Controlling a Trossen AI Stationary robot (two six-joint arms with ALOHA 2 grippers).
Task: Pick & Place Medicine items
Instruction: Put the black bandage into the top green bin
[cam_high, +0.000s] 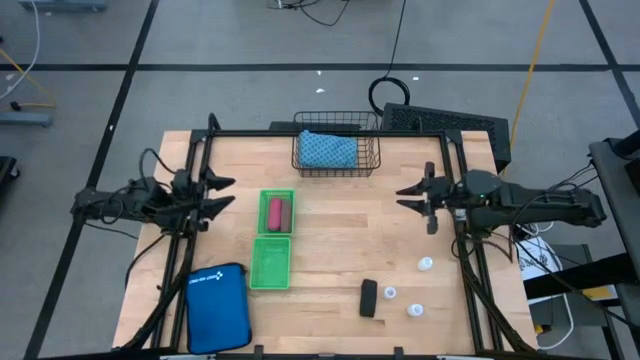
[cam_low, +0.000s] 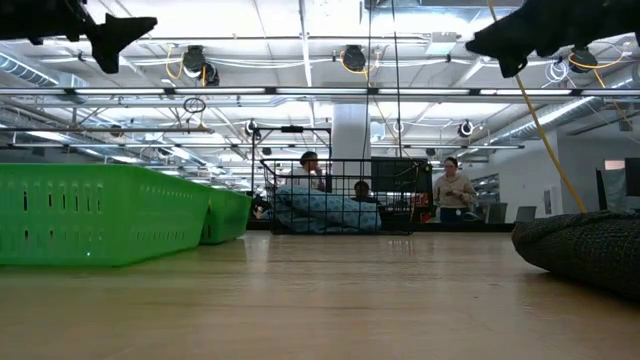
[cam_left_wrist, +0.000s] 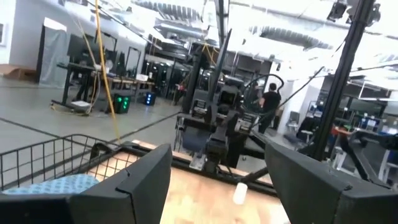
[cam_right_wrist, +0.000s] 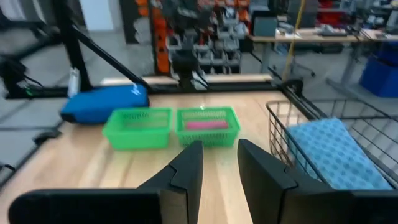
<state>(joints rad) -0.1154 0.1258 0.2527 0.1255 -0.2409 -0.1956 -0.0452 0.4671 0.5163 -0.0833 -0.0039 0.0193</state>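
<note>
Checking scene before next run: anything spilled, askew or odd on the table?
Nothing spilled or damaged. The black piece and three white bottles lie loose on the wood, outside the green baskets; only pink and brown pieces are binned.

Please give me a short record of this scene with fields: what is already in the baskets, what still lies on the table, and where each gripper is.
far green basket: holds pink piece and brown piece
near green basket: nothing seen inside
loose on table: black piece, three white bottles
wire basket: blue cloth
blue pouch: near left corner
left gripper: open, raised, left edge, empty
right gripper: narrowly open, raised, right side, empty
</note>
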